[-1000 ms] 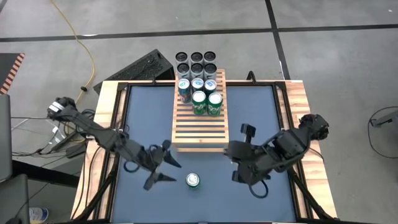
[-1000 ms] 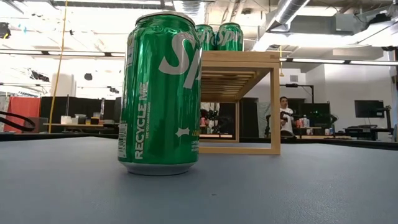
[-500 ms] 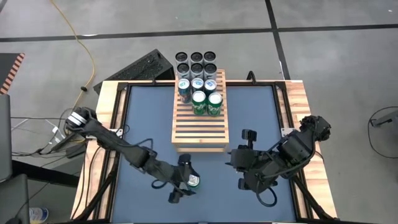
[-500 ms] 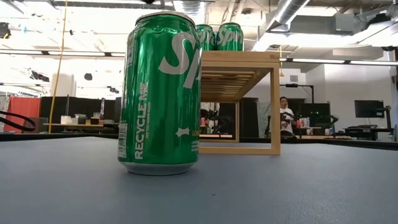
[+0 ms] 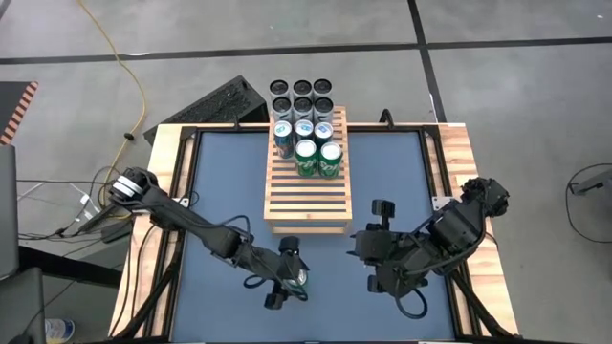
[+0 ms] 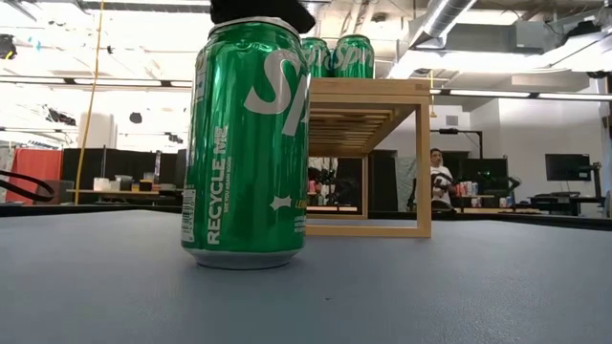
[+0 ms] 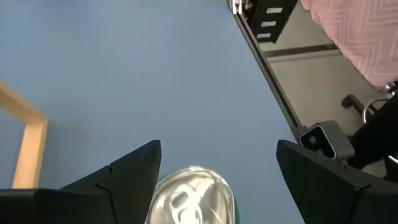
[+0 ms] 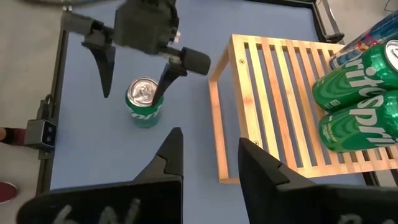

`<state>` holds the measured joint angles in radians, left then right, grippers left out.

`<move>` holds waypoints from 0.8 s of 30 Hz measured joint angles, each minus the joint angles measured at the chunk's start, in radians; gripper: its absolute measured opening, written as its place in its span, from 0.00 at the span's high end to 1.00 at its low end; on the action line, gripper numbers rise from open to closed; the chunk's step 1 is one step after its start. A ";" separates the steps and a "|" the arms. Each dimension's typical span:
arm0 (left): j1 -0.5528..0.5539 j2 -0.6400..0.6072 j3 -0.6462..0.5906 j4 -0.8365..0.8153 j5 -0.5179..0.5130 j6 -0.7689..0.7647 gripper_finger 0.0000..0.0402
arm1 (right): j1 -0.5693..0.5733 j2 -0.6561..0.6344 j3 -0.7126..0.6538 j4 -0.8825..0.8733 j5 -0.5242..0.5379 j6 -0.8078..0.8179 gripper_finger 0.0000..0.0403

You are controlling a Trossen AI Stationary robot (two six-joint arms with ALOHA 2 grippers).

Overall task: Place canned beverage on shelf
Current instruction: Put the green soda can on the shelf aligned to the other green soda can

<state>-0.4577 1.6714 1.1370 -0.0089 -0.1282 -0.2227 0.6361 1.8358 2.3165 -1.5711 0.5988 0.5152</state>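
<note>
The green aluminium beverage can (image 5: 297, 277) stands upright on the blue worktop (image 5: 220, 182), at about 6 o'clock from the light-brown slatted wooden shelf (image 5: 308, 196) and apart from its near edge. We judge the step in hand to be the grasp of this can.

The left end effector (image 5: 287, 275) is positioned over the can with its fingers (image 7: 124, 177) spread wide, one on each side of the silver lid (image 7: 189, 199). No contact is visible. For a sound grasp, we recommend lowering until the pads reach the middle of the can wall, keeping the can centred between them, then closing evenly so it does not tip or slide.

The right end effector (image 8: 208, 158) waits at about 3 o'clock from the can, well apart, its fingers slightly parted and holding nothing.

The far end of the shelf carries green and blue-and-silver cans (image 5: 308, 143); dark-topped cans (image 5: 302, 97) stand behind them, also on the shelf. The near slats are free, so we would lift the can above the shelf top before carrying it toward 12 o'clock, and set it down short of the standing cans.
</note>
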 joint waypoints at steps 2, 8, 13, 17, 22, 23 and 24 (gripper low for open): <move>0.004 0.013 -0.003 0.000 0.000 0.018 0.24 | 0.000 0.000 0.000 0.000 0.000 0.000 0.76; 0.018 0.032 -0.012 -0.012 0.015 0.028 0.24 | 0.000 0.001 0.000 0.000 -0.001 0.018 0.76; 0.018 0.032 -0.012 -0.117 -0.019 -0.018 0.24 | 0.000 0.001 0.000 0.000 -0.002 0.027 0.76; 0.014 0.031 -0.011 -0.176 -0.037 -0.053 0.25 | 0.000 0.001 0.000 0.000 -0.002 0.027 0.76; 0.013 0.031 -0.011 -0.134 -0.037 -0.049 0.31 | 0.000 0.001 0.000 0.000 0.000 0.026 0.76; 0.013 0.031 -0.011 -0.134 -0.028 -0.050 0.33 | 0.000 0.001 0.000 0.000 -0.001 0.026 0.76; 0.013 0.031 -0.011 -0.135 -0.018 -0.050 0.34 | 0.000 0.001 0.000 0.000 0.000 0.026 0.76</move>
<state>-0.4449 1.7023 1.1259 -0.1440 -0.1462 -0.2725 0.6357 1.8370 2.3165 -1.5711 0.5983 0.5415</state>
